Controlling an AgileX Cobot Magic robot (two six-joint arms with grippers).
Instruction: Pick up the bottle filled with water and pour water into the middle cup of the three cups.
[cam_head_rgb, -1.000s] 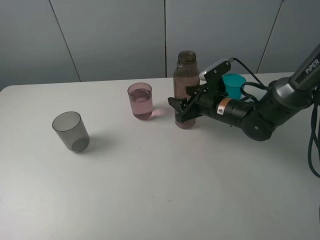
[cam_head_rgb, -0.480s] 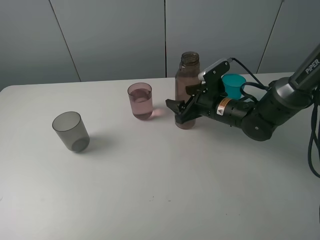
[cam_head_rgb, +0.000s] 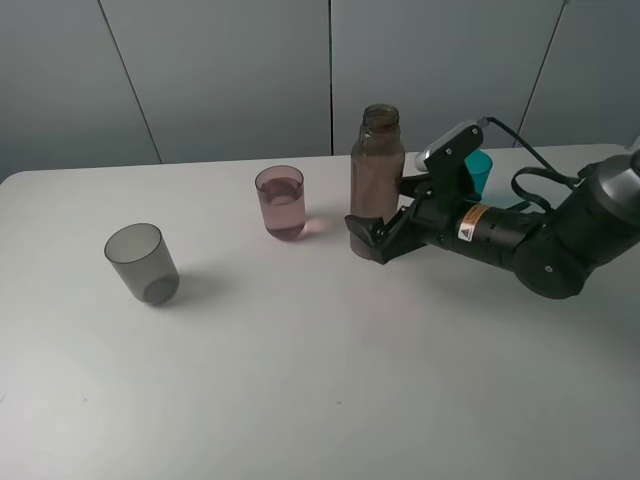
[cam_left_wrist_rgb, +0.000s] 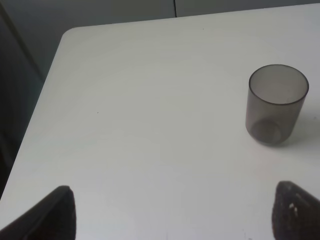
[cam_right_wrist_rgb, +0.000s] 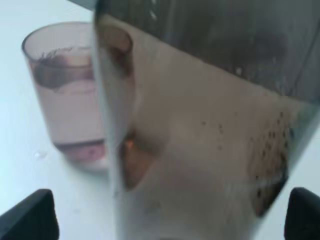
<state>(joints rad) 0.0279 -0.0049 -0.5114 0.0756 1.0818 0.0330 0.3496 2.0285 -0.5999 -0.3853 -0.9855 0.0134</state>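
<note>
The brownish bottle (cam_head_rgb: 377, 170) stands upright and capless on the white table (cam_head_rgb: 300, 380). My right gripper (cam_head_rgb: 368, 238) is open at the bottle's base, its fingers on either side of it and apart from it. In the right wrist view the bottle (cam_right_wrist_rgb: 200, 125) fills the space between the two open fingertips (cam_right_wrist_rgb: 30, 215). The pink middle cup (cam_head_rgb: 281, 203) holds some water and stands just left of the bottle; it also shows in the right wrist view (cam_right_wrist_rgb: 65, 90). The smoky grey cup (cam_head_rgb: 142, 262) stands at the left. The teal cup (cam_head_rgb: 480, 168) is partly hidden behind my right arm. My left gripper (cam_left_wrist_rgb: 175, 220) is open and empty.
The grey cup (cam_left_wrist_rgb: 276, 105) shows ahead of the left gripper in the left wrist view, at the right of the picture. A grey panelled wall (cam_head_rgb: 250, 70) runs behind the table. The right arm's cable (cam_head_rgb: 540, 180) loops beside the teal cup.
My right gripper has opened off the bottle and the arm has drawn back a little to the right. The bottle stays standing. The cups have not moved.
</note>
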